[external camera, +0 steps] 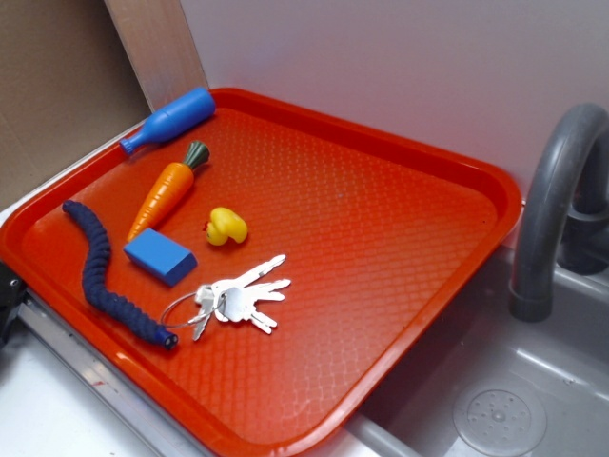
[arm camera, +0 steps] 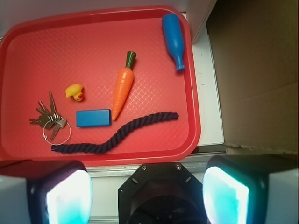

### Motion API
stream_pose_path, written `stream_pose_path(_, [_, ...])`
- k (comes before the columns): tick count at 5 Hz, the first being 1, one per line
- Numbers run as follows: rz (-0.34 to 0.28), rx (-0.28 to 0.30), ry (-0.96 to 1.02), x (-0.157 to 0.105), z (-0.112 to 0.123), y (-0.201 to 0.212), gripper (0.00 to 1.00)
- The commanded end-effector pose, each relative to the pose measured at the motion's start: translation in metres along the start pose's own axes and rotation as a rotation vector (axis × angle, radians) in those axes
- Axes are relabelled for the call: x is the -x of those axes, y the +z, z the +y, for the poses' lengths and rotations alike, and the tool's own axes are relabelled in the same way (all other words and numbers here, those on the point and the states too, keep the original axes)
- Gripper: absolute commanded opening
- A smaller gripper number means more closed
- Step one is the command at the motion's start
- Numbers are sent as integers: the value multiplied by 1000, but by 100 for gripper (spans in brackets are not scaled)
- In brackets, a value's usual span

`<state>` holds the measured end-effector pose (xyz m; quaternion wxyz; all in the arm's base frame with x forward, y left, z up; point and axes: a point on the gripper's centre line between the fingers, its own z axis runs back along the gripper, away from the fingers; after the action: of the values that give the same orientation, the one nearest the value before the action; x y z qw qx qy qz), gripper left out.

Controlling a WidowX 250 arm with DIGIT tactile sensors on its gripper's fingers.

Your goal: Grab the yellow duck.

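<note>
The yellow duck (external camera: 227, 227) (arm camera: 74, 92) sits on the red tray (external camera: 400, 228) (arm camera: 28, 51), between the orange toy carrot (external camera: 162, 195) (arm camera: 122, 86) and a bunch of keys (external camera: 238, 297) (arm camera: 49, 120), just beyond the blue block (external camera: 160, 256) (arm camera: 93, 117). In the wrist view my gripper (arm camera: 147, 193) is open, its two pads wide apart with nothing between them. It hangs high above the tray's near edge, well short of the duck. In the exterior view the gripper itself does not show.
A dark blue rope (external camera: 109, 281) (arm camera: 117, 135) lies along the tray's near side. A blue bottle (external camera: 169, 120) (arm camera: 174, 39) lies at the tray's corner by a cardboard wall (arm camera: 257, 70). A grey faucet (external camera: 552, 209) and sink (external camera: 495, 409) border the tray.
</note>
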<state>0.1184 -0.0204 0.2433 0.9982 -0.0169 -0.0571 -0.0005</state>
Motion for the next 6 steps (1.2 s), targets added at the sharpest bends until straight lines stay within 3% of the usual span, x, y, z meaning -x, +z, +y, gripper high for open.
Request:
stream_pose_path(1, [0, 0, 0, 0, 0, 0, 100])
stream_pose_path(2, [15, -4, -179, -22, -43, -34, 100])
stream_pose_path(3, [-34, 10, -320, -41, -74, -62, 100])
stream_pose_path(4, [-38, -24, -436, -50, -98, -95, 100])
stream_pose_path(5, [-116, -17, -525, -53, -99, -130, 100])
stream_pose_path(6, [-65, 5, -587, -54, -111, -158, 100])
